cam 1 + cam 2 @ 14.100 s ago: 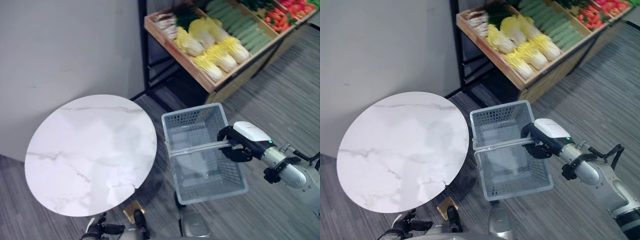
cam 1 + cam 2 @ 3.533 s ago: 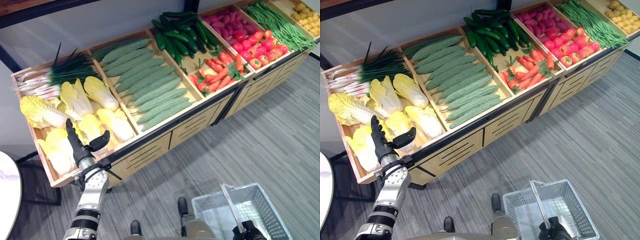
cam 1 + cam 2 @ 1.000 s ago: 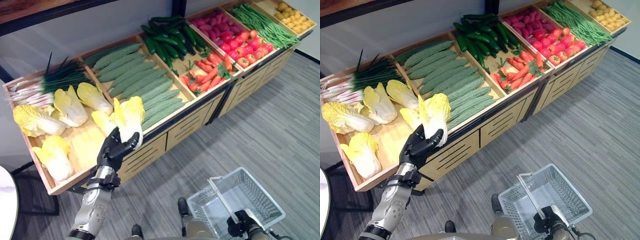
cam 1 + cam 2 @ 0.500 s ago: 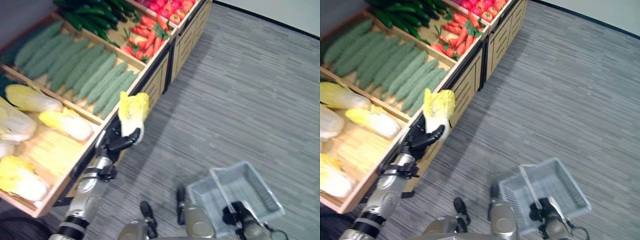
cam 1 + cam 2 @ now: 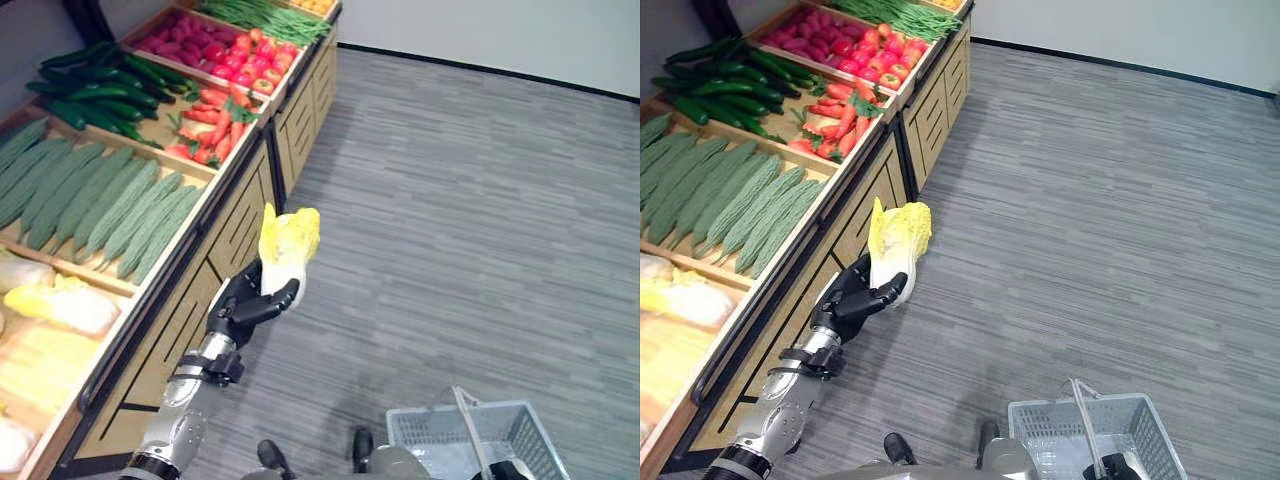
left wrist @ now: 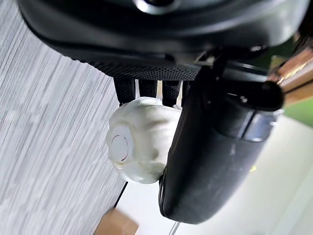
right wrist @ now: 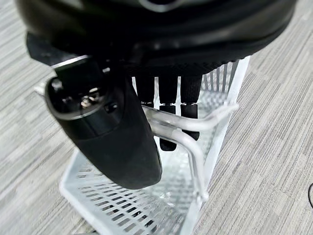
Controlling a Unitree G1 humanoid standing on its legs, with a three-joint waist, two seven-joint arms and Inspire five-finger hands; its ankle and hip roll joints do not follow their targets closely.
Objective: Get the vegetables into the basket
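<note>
My left hand [image 5: 236,306] is shut on a yellow napa cabbage [image 5: 286,243], holding it upright in the air over the grey floor, just off the front of the wooden vegetable stand [image 5: 215,222]. The left wrist view shows the cabbage's white stem end [image 6: 139,151] clamped between the thumb and fingers. The grey plastic basket [image 5: 1087,432] hangs low at the bottom right, a good way from the cabbage. My right hand [image 7: 112,132] is shut on its clear handle [image 7: 183,132]; the basket looks empty.
The stand runs along the left, with bins of pale cabbages [image 5: 60,305], ridged green gourds [image 5: 100,205], dark cucumbers [image 5: 90,85], carrots [image 5: 205,135], tomatoes [image 5: 215,65] and green beans [image 5: 265,15]. Open grey floor [image 5: 470,230] spreads to the right up to a white wall.
The camera has swung right, so the stand has slid left in view. My left hand has carried the cabbage farther from the bins, out over the floor. The basket still hangs from my right hand.
</note>
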